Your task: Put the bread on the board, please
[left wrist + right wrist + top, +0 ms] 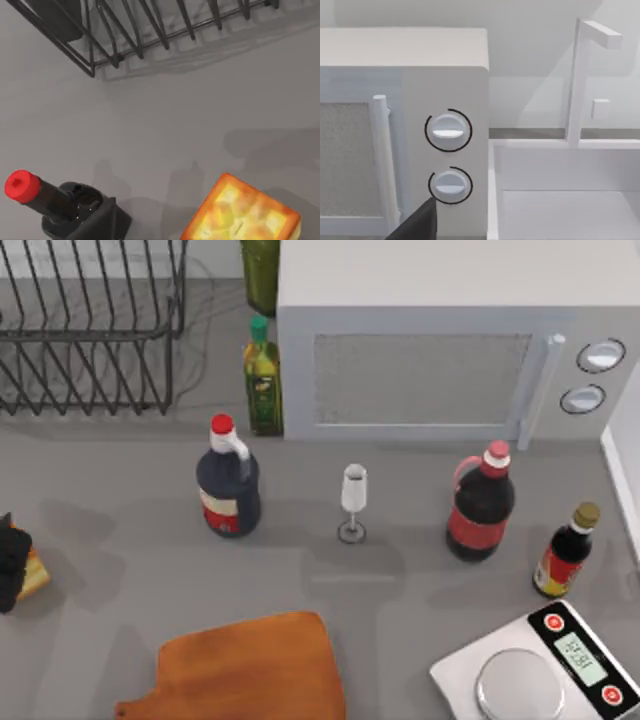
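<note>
The bread [34, 578] is a small golden slice with a toasted crust, at the far left edge of the table. My left gripper [9, 558] is a dark shape right against it, cut off by the edge of the top view. The left wrist view shows the bread [245, 212] close up, beside a dark part of the gripper [102, 225]. The board [250, 670] lies flat at the front middle of the table, to the right of the bread, with nothing on it. My right gripper [417, 226] is parked facing the microwave's knobs.
A dark red-capped bottle [228, 485], a wine glass [353, 502], a cola bottle [480, 505] and a small sauce bottle [565, 550] stand in a row behind the board. Behind them are a wire rack [90, 330], an oil bottle [263, 380] and a microwave [440, 340]. A silver scale [545, 670] sits front right.
</note>
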Robot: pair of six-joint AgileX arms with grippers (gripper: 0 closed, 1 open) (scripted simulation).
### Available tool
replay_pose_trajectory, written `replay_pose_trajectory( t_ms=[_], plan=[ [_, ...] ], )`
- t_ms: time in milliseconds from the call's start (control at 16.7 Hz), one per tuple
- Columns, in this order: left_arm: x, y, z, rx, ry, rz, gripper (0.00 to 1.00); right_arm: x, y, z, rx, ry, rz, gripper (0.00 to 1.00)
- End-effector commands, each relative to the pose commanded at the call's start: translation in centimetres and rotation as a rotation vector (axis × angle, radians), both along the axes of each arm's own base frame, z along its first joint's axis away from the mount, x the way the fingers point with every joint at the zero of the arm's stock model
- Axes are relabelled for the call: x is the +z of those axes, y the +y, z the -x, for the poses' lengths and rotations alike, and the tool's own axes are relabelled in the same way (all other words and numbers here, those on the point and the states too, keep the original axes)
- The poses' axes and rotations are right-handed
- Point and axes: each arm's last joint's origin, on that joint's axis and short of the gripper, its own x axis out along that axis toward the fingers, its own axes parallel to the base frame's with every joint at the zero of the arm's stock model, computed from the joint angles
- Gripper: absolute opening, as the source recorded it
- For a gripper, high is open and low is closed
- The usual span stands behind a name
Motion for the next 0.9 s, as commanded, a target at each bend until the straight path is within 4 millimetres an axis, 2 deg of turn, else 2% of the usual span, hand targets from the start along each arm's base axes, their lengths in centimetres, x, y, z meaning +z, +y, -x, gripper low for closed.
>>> replay_pose_trajectory(
  t_ms=[240, 540, 720, 900],
  plan=[
    [0.1, 0.6, -5.7, -0.127, 0.385, -0.123, 1.00, 0.0, 0.0, 0.0, 0.000, 0.000, 0.000, 1.00],
    [-2.6, 1.4, -12.3, -0.321, 0.771, -0.192, 1.00, 0.0, 0.0, 0.0, 0.000, 0.000, 0.000, 1.00],
    [-3.9, 1.8, -14.7, -0.417, 0.900, -0.206, 1.00, 0.0, 0.0, 0.0, 0.000, 0.000, 0.000, 1.00],
    [-4.1, 2.0, -15.6, -0.465, 0.947, -0.213, 1.00, 0.0, 0.0, 0.0, 0.000, 0.000, 0.000, 1.00]
  ],
)
